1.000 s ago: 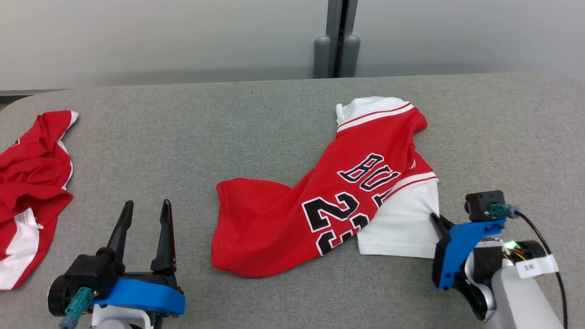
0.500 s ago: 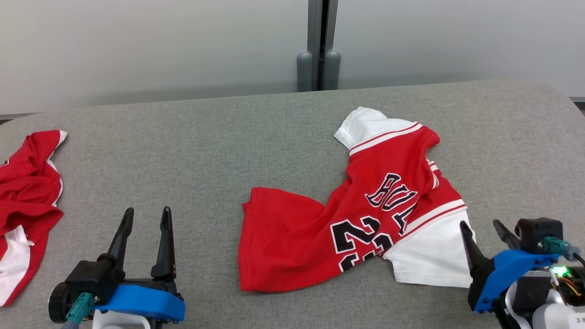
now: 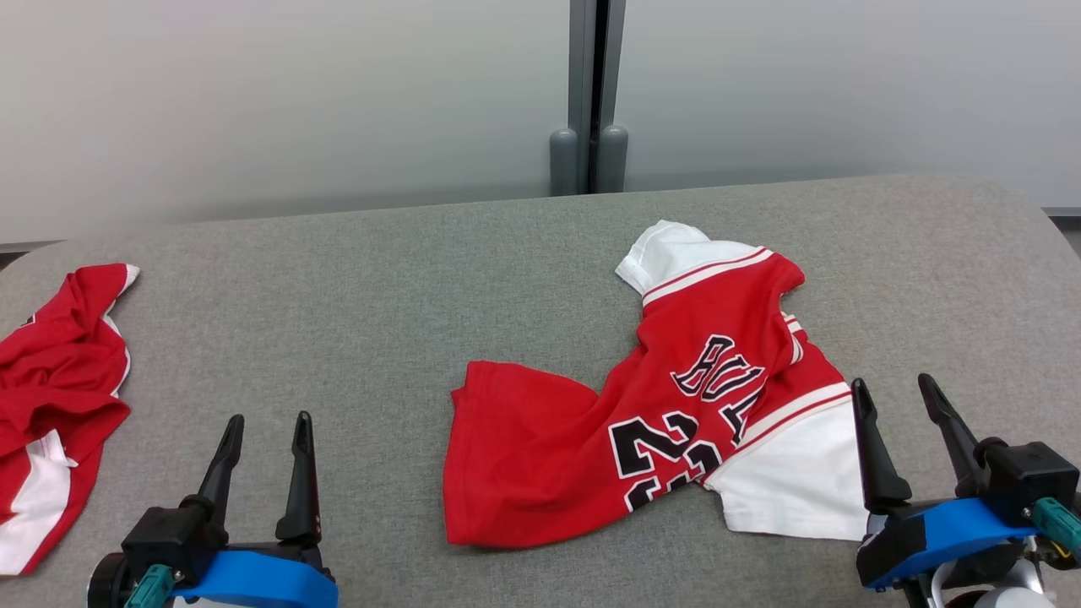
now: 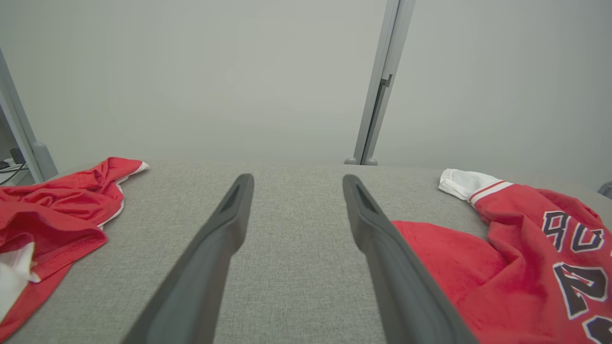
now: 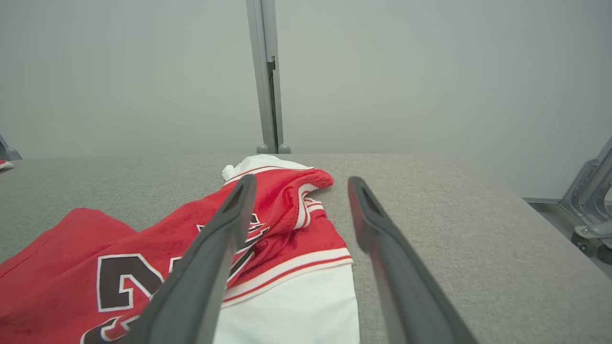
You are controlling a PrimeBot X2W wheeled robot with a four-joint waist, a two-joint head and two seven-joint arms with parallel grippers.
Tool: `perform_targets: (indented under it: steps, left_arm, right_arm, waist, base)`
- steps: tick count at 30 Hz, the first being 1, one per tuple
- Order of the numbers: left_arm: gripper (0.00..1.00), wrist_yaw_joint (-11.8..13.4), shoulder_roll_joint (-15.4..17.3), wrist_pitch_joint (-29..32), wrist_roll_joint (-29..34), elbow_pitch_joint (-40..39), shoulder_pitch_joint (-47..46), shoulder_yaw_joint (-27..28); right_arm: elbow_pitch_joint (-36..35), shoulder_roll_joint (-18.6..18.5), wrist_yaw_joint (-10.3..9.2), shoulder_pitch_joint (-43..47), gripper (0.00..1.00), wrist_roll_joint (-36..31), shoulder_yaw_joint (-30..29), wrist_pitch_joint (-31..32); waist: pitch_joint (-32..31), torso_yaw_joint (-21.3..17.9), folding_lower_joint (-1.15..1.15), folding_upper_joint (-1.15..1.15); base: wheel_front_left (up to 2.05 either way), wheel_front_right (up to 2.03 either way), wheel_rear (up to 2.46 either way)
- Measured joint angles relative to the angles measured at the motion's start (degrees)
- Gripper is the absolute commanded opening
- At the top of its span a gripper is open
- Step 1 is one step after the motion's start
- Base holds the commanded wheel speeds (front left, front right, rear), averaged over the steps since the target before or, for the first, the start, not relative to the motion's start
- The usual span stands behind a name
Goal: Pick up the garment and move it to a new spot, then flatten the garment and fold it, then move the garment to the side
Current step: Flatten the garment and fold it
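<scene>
Head view: the garment (image 3: pixel 557 456), a red jersey with black lettering and white sleeves, lies rumpled on the grey desk (image 3: pixel 380 321), right of centre. Its long axis runs on a diagonal, from the red hem at the near left to a white sleeve (image 3: pixel 667 249) at the far right. A second white sleeve (image 3: pixel 794 490) spreads at its near right corner. The right claw (image 3: pixel 893 382) stands just beside that near sleeve, on its right, fingers spread and nothing between them. The left claw (image 3: pixel 268 417) is likewise spread and empty, well apart from the hem, to its left. Another red garment (image 3: pixel 59 363) lies bunched at the desk's far left edge.

Left wrist view: the two dark fingers stand wide apart over bare desk. The jersey lies to their right, its hem edge just beyond the right finger, and the bunched garment lies off to the left.

Right wrist view: the fingers are wide apart, gripping nothing. The left finger crosses in front of the jersey's lettering. The near white sleeve lies low between the fingers toward the left one, and bare desk runs under the right one.

By this layout the jersey is set down but not yet flat. The right arm is plainly nearer, with the sleeve edge to its left, while the left arm would need to travel right to reach the hem.
</scene>
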Motion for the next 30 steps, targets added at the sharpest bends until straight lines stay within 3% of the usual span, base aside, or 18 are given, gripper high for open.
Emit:
perform_targets:
  steps: [19, 23, 30]
  left_arm:
    - [1.00, 0.4, -0.8, 0.4, 0.1, 0.7, 2.8, -1.0]
    - [1.00, -0.8, -1.0, 4.3, 0.0, 1.9, -0.5, -2.9]
    - [1.00, -5.5, -3.3, 16.8, -2.8, 9.8, -10.7, -7.1]
  right_arm:
    - [0.4, 0.0, 0.00, 0.2, 1.00, 1.3, 1.6, 1.6]
    - [0.2, 0.0, 0.00, 0.0, 1.00, 1.5, 1.7, 1.7]
    - [0.2, 0.0, 0.00, -1.2, 1.00, 1.6, 2.8, 1.7]
  waist:
    - [-1.5, 1.9, 0.00, 0.00]
    - [-0.4, 1.7, 0.00, 0.00]
    - [1.8, 0.7, 0.01, 0.00]
  base:
    - [0.00, 0.00, 0.00]
    - [0.00, 0.00, 0.00]
    - [0.00, 0.00, 0.00]
